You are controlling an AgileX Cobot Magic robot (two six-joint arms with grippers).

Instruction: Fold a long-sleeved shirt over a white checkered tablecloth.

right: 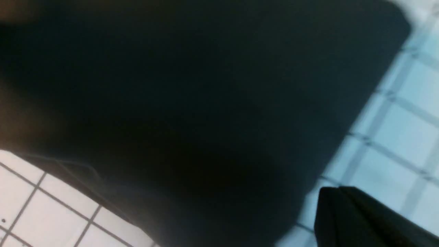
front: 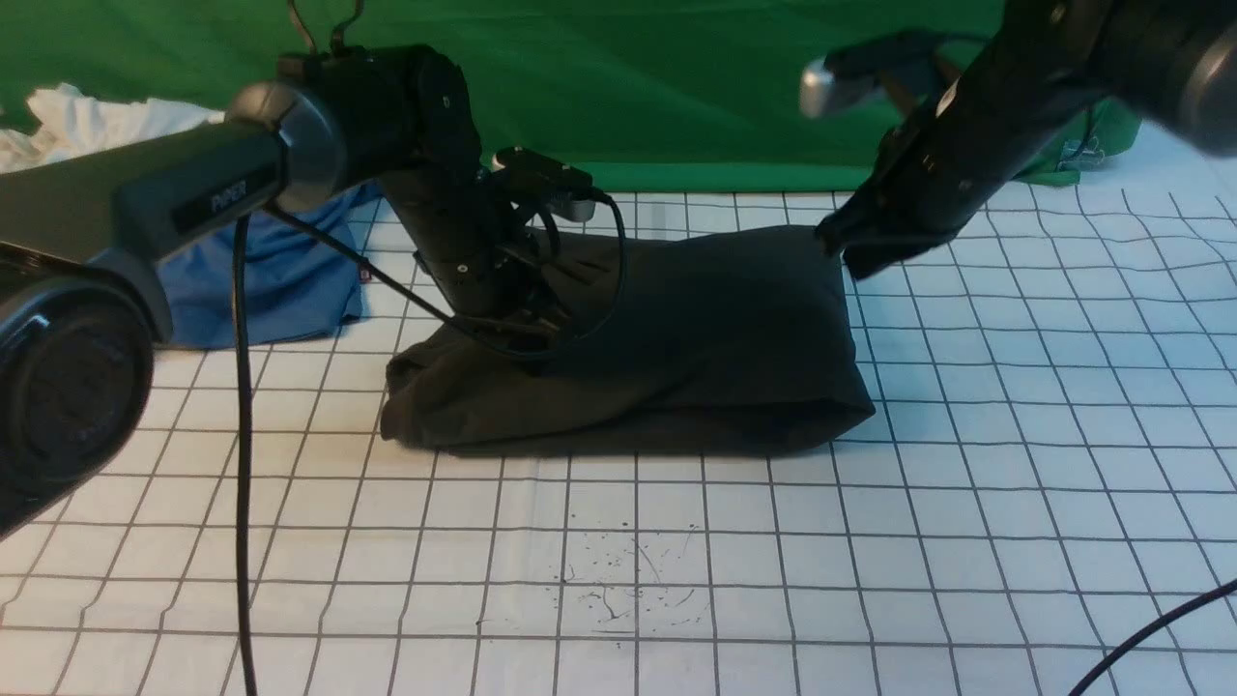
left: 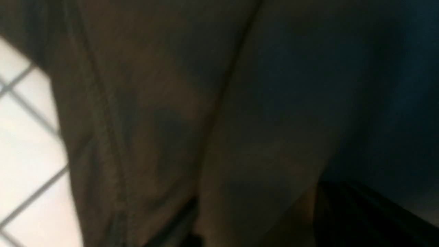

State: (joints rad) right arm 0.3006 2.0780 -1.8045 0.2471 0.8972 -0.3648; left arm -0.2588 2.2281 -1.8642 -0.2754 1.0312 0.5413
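Green backdrop cloth (front: 676, 87) behind the table.

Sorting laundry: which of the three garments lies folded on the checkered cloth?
The black shirt, a folded bundle mid-table; the blue garment and white garment lie crumpled at the left.

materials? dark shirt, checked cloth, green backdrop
Shirt: soft matte knit, probably cotton; slumps into rounded folds, stitched seam shows in left wrist view. Tablecloth: thin white woven fabric, printed grid, slight wrinkles. Backdrop: matte green cloth, draped creases; fibre unclear.
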